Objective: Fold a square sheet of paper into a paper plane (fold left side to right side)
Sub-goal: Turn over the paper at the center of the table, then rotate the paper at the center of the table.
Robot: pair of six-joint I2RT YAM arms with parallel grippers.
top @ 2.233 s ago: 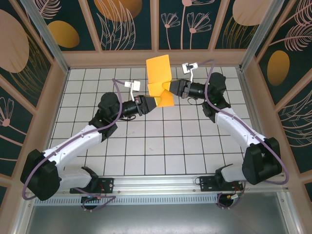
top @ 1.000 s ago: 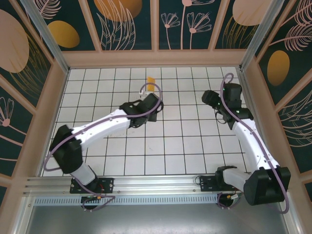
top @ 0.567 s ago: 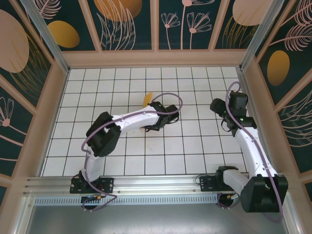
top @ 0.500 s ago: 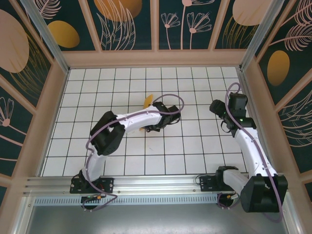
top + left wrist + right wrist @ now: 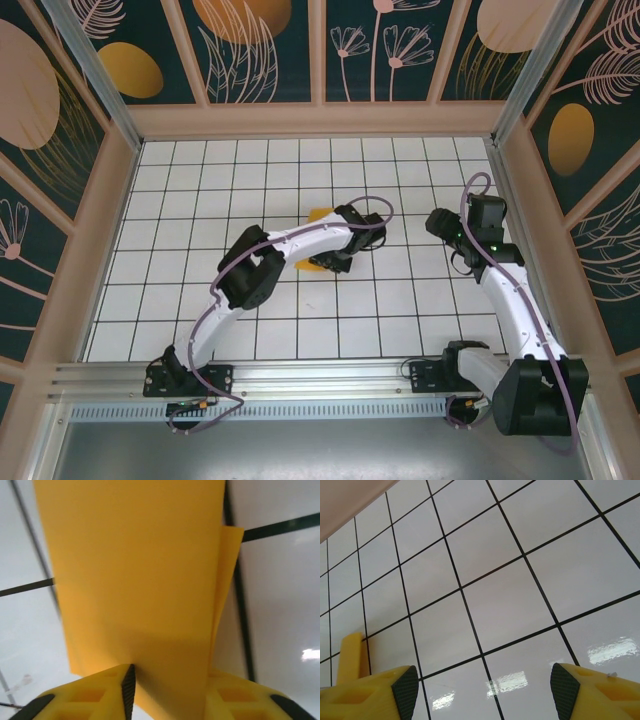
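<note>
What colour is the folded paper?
The paper is plain bright orange, clearest in the left wrist view.

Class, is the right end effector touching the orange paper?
Apart: top view shows the right end effector clear of the orange paper, bare tiles between.
</note>
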